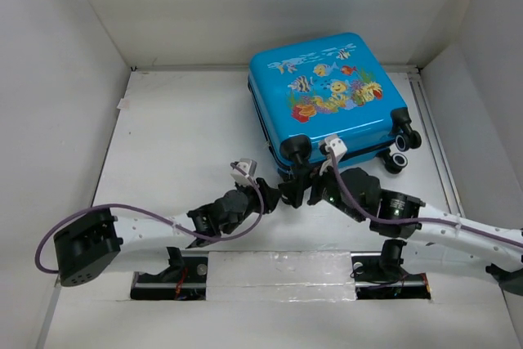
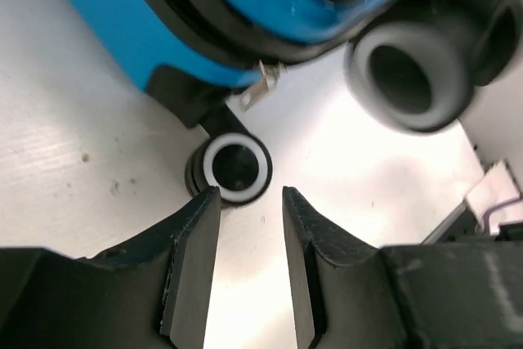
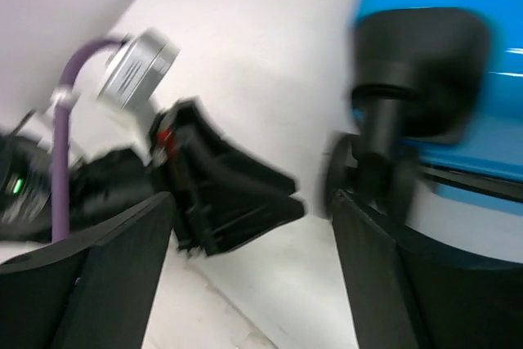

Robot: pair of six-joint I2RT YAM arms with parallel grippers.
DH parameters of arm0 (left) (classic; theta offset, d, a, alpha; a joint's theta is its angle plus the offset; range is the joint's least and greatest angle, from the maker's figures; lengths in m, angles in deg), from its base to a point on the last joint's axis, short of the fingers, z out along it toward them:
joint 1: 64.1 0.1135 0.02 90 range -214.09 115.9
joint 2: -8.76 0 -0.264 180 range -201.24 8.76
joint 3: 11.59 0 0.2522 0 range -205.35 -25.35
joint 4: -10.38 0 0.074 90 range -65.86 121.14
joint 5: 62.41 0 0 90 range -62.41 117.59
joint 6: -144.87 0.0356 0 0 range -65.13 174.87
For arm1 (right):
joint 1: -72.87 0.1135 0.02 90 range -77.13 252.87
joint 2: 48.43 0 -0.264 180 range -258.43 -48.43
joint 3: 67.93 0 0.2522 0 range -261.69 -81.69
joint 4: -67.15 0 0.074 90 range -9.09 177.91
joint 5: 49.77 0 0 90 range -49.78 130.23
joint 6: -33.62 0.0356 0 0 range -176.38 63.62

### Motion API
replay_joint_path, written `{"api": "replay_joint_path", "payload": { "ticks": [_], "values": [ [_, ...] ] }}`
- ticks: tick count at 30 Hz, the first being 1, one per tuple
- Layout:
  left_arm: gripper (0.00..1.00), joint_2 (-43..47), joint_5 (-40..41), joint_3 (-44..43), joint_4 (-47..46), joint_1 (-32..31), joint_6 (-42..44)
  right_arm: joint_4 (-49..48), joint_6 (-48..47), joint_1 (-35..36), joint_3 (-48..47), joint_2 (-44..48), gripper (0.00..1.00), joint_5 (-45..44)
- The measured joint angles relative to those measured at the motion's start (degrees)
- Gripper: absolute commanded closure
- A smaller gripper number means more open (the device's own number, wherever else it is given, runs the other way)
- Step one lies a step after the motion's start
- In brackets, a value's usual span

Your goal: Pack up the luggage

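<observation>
The luggage [image 1: 327, 91] is a bright blue hard-shell suitcase with a fish print. It lies flat and closed at the back of the table, with its wheels toward me. My left gripper [image 1: 274, 195] is open and empty just in front of its near left corner. In the left wrist view my gripper [image 2: 249, 195] points at a white-ringed wheel [image 2: 235, 169], below the blue shell [image 2: 122, 22] and a metal zipper pull [image 2: 260, 91]. My right gripper [image 1: 304, 188] is wide open and empty beside the near corner wheel [image 1: 294, 149]. In the right wrist view my gripper [image 3: 253, 202] has one finger [image 3: 384, 267] close by that wheel [image 3: 368, 173].
Two more black wheels [image 1: 402, 124] stick out at the suitcase's right corner. White walls enclose the table on the left, back and right. The two grippers are close together; the left gripper [image 3: 221, 194] shows between the right gripper's fingers.
</observation>
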Motion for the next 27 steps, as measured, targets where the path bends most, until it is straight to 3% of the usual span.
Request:
{"api": "replay_joint_path", "payload": {
  "ticks": [1,8,13,18,21,22,24,27],
  "values": [
    [0.67,-0.94,-0.31,0.22,-0.79,-0.39,0.22,2.01,0.55,0.00,-1.03,0.13,0.11,-2.67],
    [0.61,-6.47,-1.09,0.20,-5.22,-1.16,2.08,12.31,2.91,-0.04,-8.00,-7.37,0.02,-16.13],
    [0.59,-9.01,-0.52,-1.49,-6.62,-1.16,3.54,13.68,2.60,-2.73,-9.64,-16.92,0.04,-17.66],
    [0.59,-10.84,0.39,-3.32,-8.26,-1.16,4.26,12.79,1.70,-6.19,-9.62,-20.15,0.15,-17.51],
    [0.59,-11.74,1.01,-3.74,-8.70,-1.16,4.46,11.47,0.96,-7.54,-9.62,-20.87,0.40,-17.90],
    [0.59,-12.17,1.14,-3.93,-8.83,-1.16,4.57,10.82,0.90,-7.82,-9.64,-21.24,0.59,-17.84],
    [0.59,-13.18,1.62,-4.37,-8.98,-1.16,4.70,9.40,0.79,-7.89,-9.70,-22.23,0.76,-17.97],
    [0.59,-14.60,2.38,-5.22,-9.03,-1.16,4.83,9.60,0.35,-7.89,-9.99,-23.06,0.86,-18.14]
  ]
}}
